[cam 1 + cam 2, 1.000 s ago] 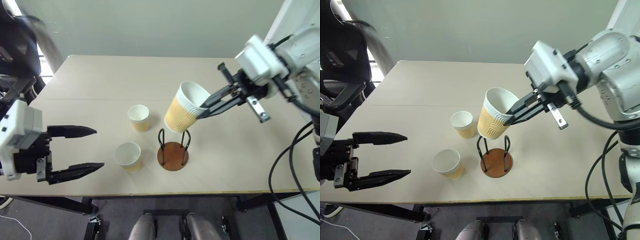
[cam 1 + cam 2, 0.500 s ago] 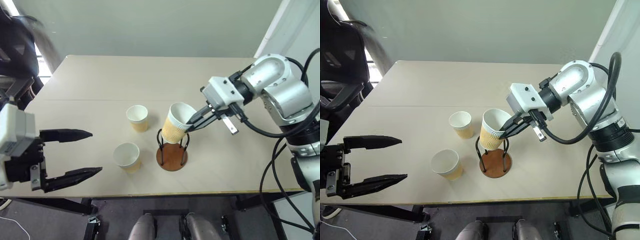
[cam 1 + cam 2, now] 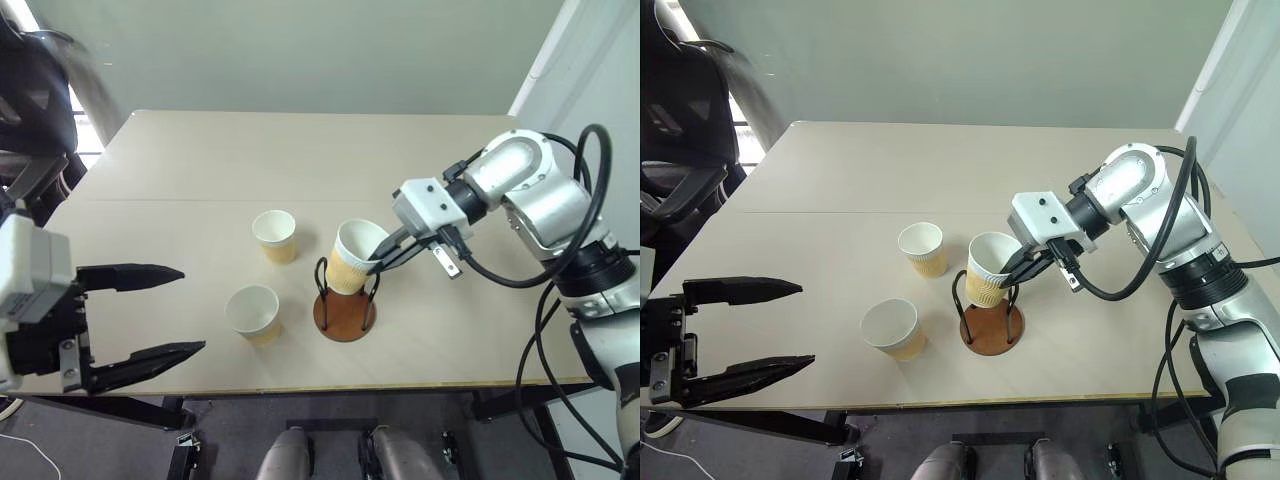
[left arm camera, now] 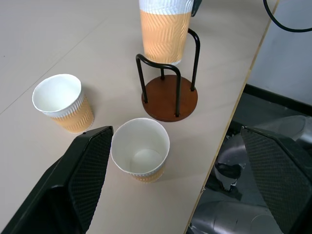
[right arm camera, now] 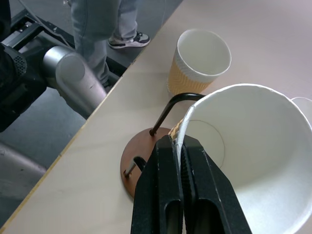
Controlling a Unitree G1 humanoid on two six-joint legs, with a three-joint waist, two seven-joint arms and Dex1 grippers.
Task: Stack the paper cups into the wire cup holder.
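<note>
Landmark: the wire cup holder (image 3: 345, 300), a round rust-brown disc with thin black wire loops standing upright, sits on the surface (image 3: 300, 160) near its front edge.
Right tool: the right tool (image 3: 383, 260) reaches in from the holder's right, its two black fingers (image 5: 168, 195) pressed together on the rim of a paper cup, one finger inside the wall and one outside.
Held cup: the held paper cup (image 3: 355, 256) is just above the holder's disc, its lower part between the wire loops, tilted a little with its open mouth up; its bottom hangs clear of the disc in the left wrist view.
Far cup: the second paper cup (image 3: 275, 236) stands upright on the surface to the left of the holder and a little farther back, apart from it.
Near cup: the third paper cup (image 3: 254, 313) stands upright to the left of the holder, near the front edge, close to the disc but not touching it.
Left tool: the left tool (image 3: 155, 312) hangs well to the left of the holder, over the surface's left front part, its fingers spread wide with nothing between them and pointing toward the cups.
Background: a person's legs and shoes (image 5: 105, 24) stand on the floor past the surface's edge, seen in the right wrist view.
</note>
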